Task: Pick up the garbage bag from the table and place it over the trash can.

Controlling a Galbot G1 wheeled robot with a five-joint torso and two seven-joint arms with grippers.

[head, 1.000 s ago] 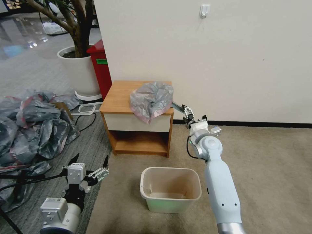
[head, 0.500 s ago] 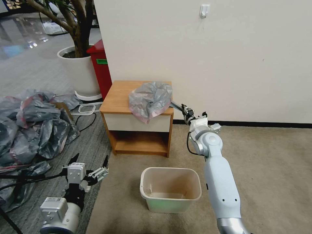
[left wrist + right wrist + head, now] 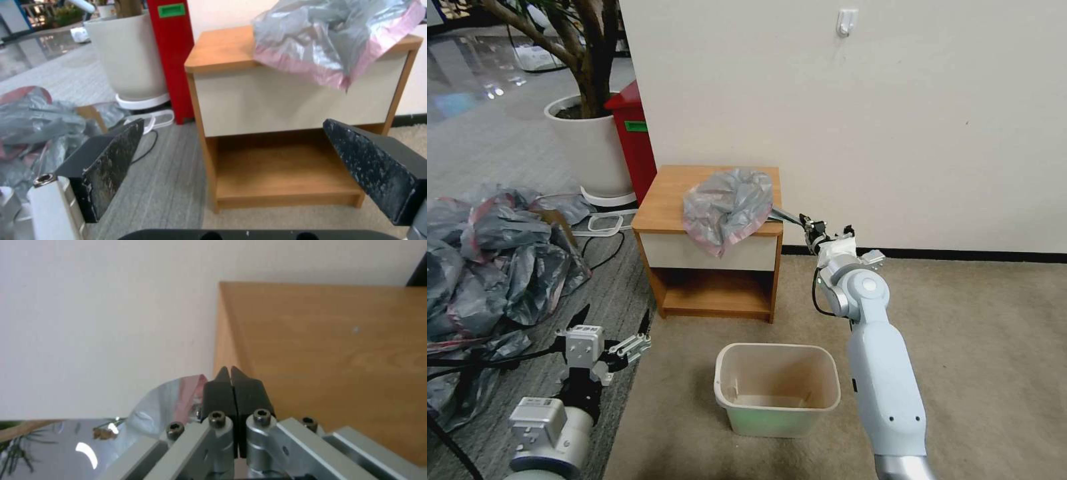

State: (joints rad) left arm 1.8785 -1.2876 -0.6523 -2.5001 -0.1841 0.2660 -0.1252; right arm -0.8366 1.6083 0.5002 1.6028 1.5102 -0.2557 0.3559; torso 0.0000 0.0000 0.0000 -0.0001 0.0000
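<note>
One thin garbage bag (image 3: 727,208) lies crumpled on the table (image 3: 670,193), its pink rim drooping over the drawer front. It looks almost weightless, limp and slick, so the bunched rim seems the surest hold. At the table's right edge, the right gripper (image 3: 782,214) is clenched; whether film is pinched I cannot tell. Down-left of the table, the left gripper (image 3: 240,163) hangs released. The trash can (image 3: 776,389) stands before the table.
</note>
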